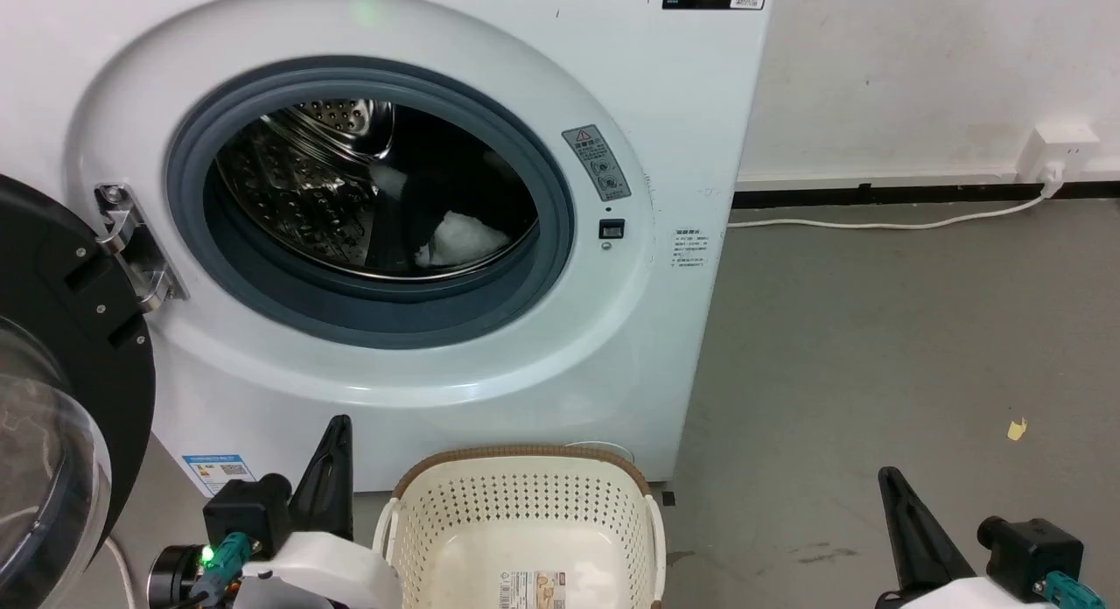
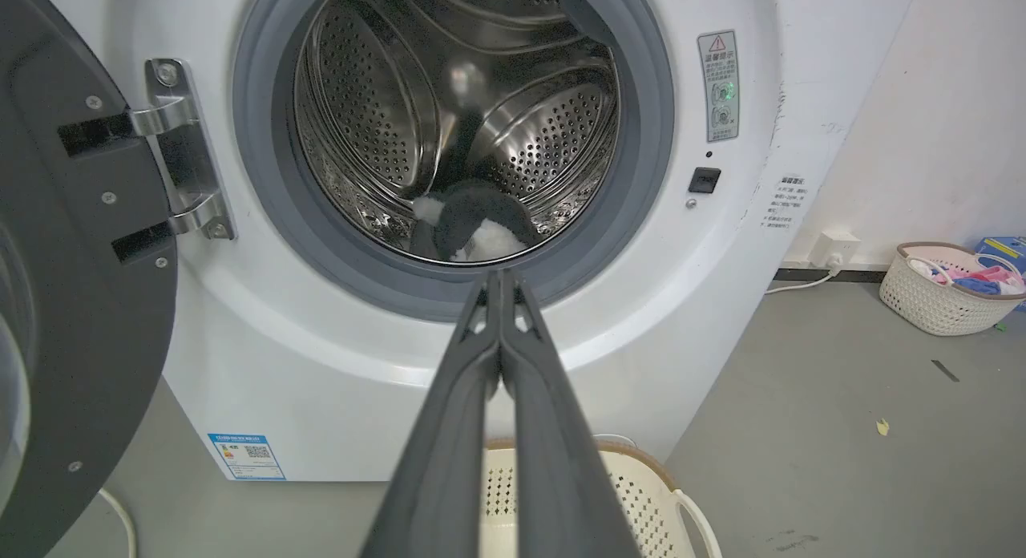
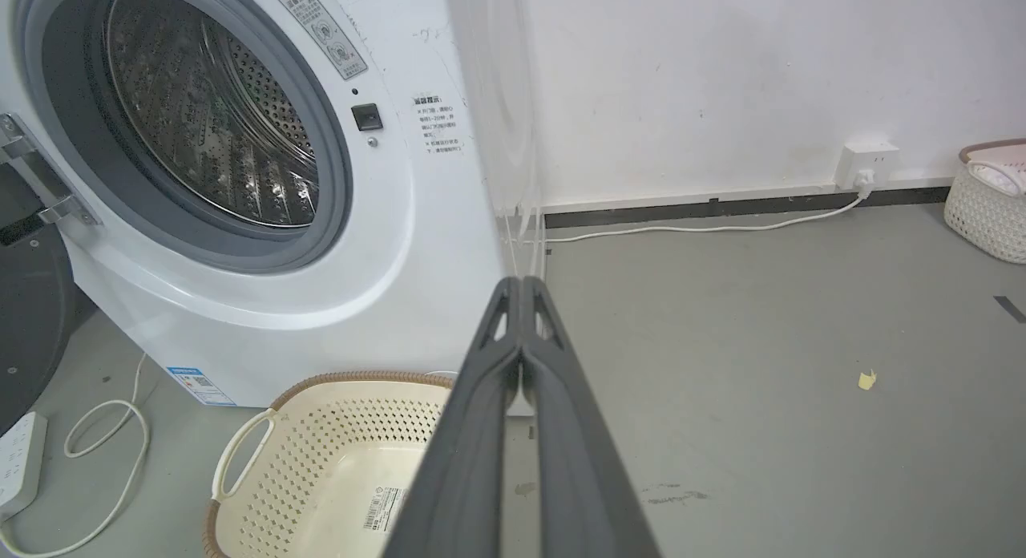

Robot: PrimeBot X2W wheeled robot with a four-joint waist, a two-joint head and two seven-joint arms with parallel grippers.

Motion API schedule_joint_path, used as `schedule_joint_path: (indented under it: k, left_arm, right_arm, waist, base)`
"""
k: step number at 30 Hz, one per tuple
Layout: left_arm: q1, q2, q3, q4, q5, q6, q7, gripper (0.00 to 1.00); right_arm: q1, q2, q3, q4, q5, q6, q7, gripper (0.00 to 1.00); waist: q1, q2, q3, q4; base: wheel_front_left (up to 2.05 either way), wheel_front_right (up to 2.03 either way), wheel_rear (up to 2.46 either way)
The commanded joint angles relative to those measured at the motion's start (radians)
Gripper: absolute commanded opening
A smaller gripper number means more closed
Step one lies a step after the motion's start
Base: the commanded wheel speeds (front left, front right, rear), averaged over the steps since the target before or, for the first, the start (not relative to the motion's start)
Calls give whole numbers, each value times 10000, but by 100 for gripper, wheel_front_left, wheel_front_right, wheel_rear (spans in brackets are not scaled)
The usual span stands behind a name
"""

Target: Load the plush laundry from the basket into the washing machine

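Item 1: fluffy black-and-white plush laundry [image 2: 473, 225]. You will find it low at the front of the shiny perforated steel drum [image 2: 377, 117] of the large white front-loading washing machine [image 1: 420, 390].
Item 2: cream oval perforated plastic basket [image 1: 525, 504]. It stands on the grey floor [image 1: 875, 346] just before the machine, its bottom label showing.
Item 3: black-rimmed round door [image 1: 61, 329], swung open at your left.
Items 4 and 5: left claw [image 2: 499, 276] and right claw [image 3: 521, 281], each with its 2 fingers pressed together.

**Bare laundry room**

A white front-loading washing machine [image 1: 691, 110] stands on a scuffed grey floor [image 1: 875, 346] by a plain white wall [image 1: 919, 66]; a wall socket [image 1: 1061, 150], a loose power strip [image 3: 18, 462] and a basket of clothes [image 2: 946, 305] lie around.
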Motion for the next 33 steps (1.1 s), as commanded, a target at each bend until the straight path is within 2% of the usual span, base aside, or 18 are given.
schedule_joint_path:
  k: [1,33]
  left_arm:
    - [108,-93,114,-75,161,-76,81,0]
    - [163,-808,949,-440,1675,-544,712,0]
  right_arm:
    - [-152,13,21,-84,-134,-4,73,0]
    - [-550,20,89,-459,-1093,-6,580,0]
  waist:
    - [1,-1,8,-14]
    - [1,-1,177,-310]
  base:
    - [0,0,0]
    - [0,0,0]
